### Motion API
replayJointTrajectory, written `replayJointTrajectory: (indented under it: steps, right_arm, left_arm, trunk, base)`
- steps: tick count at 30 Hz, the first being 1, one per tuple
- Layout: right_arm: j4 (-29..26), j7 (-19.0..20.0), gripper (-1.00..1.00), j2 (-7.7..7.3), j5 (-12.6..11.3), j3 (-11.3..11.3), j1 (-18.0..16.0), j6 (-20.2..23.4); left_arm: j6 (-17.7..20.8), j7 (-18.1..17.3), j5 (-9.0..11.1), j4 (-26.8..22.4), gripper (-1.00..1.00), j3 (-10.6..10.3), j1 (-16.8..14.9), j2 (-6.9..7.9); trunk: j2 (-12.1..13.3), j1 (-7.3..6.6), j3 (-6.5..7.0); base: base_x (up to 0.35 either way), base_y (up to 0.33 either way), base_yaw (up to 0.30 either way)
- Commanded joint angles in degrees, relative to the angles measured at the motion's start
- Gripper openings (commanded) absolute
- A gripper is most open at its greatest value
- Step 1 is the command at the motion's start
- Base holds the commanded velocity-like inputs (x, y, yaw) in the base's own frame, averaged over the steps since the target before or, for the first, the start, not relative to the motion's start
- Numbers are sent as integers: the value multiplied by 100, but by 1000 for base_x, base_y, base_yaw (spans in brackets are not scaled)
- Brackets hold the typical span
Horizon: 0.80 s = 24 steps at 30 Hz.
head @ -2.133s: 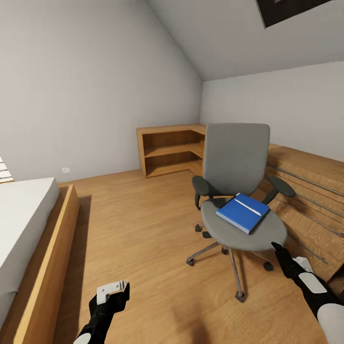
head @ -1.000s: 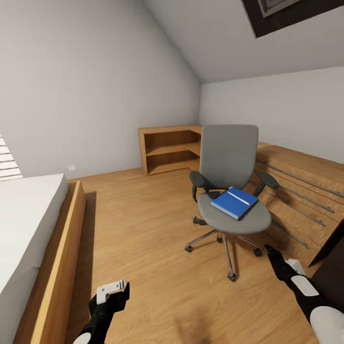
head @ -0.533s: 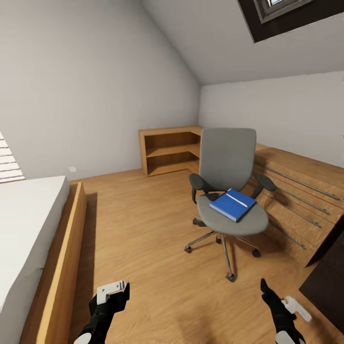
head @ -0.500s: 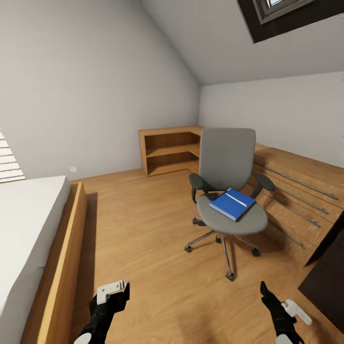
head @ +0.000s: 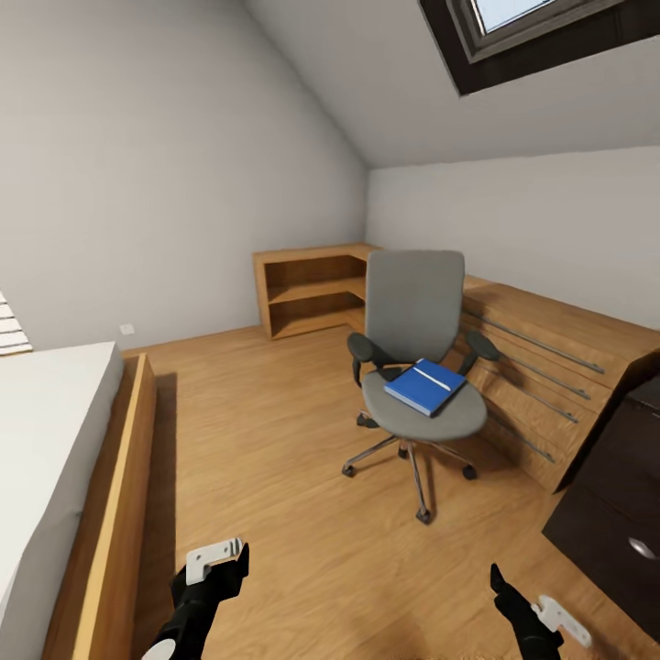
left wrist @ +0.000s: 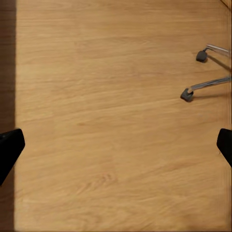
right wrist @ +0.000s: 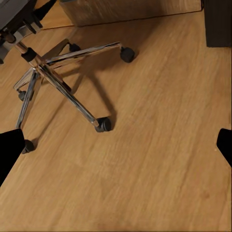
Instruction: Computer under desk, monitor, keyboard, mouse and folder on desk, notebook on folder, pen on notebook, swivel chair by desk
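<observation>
Both arms held low over bare floor, folder waiting on the chair

The left gripper (head: pixel 216 561) hangs low at the near left with its fingers (left wrist: pixel 9 147) spread wide apart and nothing between them; the right gripper (head: pixel 527 616) sits low at the near right, likewise parted and empty (its dark tips show at the far edges of the right wrist view). Under both lies the wooden floor (head: pixel 275 440). Ahead stands the swivel chair (head: pixel 414 367), grey, its chrome star base (right wrist: pixel 53 77) and castors on the floor, with the blue folder (head: pixel 425 386) lying flat on its seat. Just beyond the chair runs a low wooden unit (head: pixel 550 367) along the right wall, and a dark cabinet (head: pixel 614 513) stands nearer at the right. An open bookshelf (head: pixel 312 289) fills the far corner, a bed (head: pixel 55 477) lines the left side, and a skylight (head: pixel 532 27) is set in the sloped ceiling
</observation>
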Motion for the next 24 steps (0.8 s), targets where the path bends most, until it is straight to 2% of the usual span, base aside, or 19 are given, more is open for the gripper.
replayJointTrajectory:
  steps: [1,6,8,11,14,17,21,22,24]
  right_arm:
    - [15,51,100,-1,-42,-4,-5,-30]
    - [34,50,100,-11,67,9,-5,-246]
    - [38,50,100,-12,182,20,-5,-280]
    - [45,44,100,-10,525,27,-5,-302]
    - [57,20,100,-7,1224,26,-5,-311]
    - [63,8,100,-13,1474,21,-5,-291]
    - [186,-52,100,-25,1592,-7,-5,-248]
    - [308,-193,100,-27,1601,-23,-5,-242]
    - [331,-216,100,-24,1602,-24,-5,-240]
  left_arm:
    - [23,40,60,-12,100,-9,1,2]
    - [23,40,60,100,100,-15,1,9]
    - [23,40,60,248,100,-25,1,10]
    - [23,52,60,582,100,-31,1,7]
    - [23,67,66,1163,100,-31,9,5]
    - [16,66,76,1616,100,-21,-20,14]
    - [7,68,94,2173,100,10,-274,37]
    - [-19,55,105,2716,100,22,-412,43]
    - [-29,47,111,2901,100,24,-431,44]
  trunk:
    - [39,-23,14]
    - [240,-133,104]
    - [320,-177,140]
    - [440,-243,194]
    - [561,-309,247]
    - [681,-375,296]
    - [841,-462,349]
    - [882,-484,360]
    - [962,-528,381]
  base:
    - [-11,0,-245]
    - [-2,0,-259]
    - [-1,0,-262]
    - [0,0,-262]
    - [0,0,-263]
    - [0,0,-262]
    - [0,0,-212]
    - [0,0,-140]
    - [0,0,-136]
